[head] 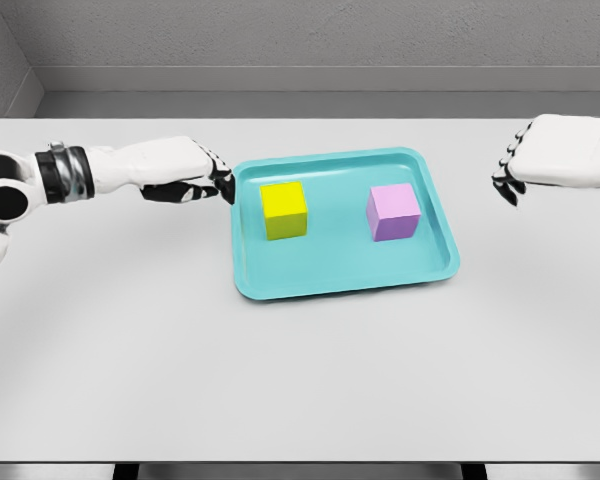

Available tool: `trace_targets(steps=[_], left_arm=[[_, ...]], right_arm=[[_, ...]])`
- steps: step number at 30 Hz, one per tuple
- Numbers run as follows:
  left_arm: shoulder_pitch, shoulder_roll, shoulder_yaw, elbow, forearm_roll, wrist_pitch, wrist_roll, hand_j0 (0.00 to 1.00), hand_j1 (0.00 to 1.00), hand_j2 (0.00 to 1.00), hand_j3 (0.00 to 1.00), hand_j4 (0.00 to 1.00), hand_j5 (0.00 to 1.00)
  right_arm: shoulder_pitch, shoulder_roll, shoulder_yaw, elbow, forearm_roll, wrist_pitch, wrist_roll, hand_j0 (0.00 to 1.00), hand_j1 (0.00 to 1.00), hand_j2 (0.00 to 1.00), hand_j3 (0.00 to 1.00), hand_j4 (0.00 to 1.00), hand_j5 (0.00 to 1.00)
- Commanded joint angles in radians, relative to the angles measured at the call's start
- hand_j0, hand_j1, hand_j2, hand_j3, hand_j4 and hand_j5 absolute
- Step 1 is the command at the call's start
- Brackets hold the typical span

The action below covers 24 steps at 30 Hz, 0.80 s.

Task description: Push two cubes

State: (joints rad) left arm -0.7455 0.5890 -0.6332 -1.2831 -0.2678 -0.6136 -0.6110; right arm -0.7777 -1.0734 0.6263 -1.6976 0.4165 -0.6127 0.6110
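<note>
On the tabletop (300, 380), a tray (248, 285) holds two stiff, likely light cubes: yellow (284, 210) at 9 o'clock, purple (394, 213) at 3. Push their flat outer faces. Left hand (195, 178) curled and empty at the tray's rim; right hand (515, 175) curled, empty, well apart.

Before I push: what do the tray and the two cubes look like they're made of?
It's a simulator render, so only the look counts. The teal tray looks like smooth moulded plastic: rounded corners, raised lip, uniform colour, soft sheen. The yellow cube and purple cube look like matte solid blocks, plastic or painted wood: flat colour, crisp edges, no grain or gloss visible.
</note>
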Motion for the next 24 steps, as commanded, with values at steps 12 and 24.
trace_targets(steps=[12, 24], left_arm=[[-0.017, -0.092, -0.016, 0.071, -0.074, 0.003, 0.0, 0.37, 0.37, 0.37, 0.37, 0.37, 0.37], [-0.04, -0.129, -0.016, 0.143, -0.145, 0.003, 0.0, 0.37, 0.37, 0.37, 0.37, 0.37, 0.37]], right_arm=[[-0.035, 0.139, 0.156, 0.01, 0.153, 0.002, 0.0, 0.0, 0.0, 0.0, 0.0, 0.0, 0.0], [-0.071, 0.242, 0.199, 0.197, 0.191, 0.002, 0.0, 0.0, 0.0, 0.0, 0.0, 0.0, 0.0]])
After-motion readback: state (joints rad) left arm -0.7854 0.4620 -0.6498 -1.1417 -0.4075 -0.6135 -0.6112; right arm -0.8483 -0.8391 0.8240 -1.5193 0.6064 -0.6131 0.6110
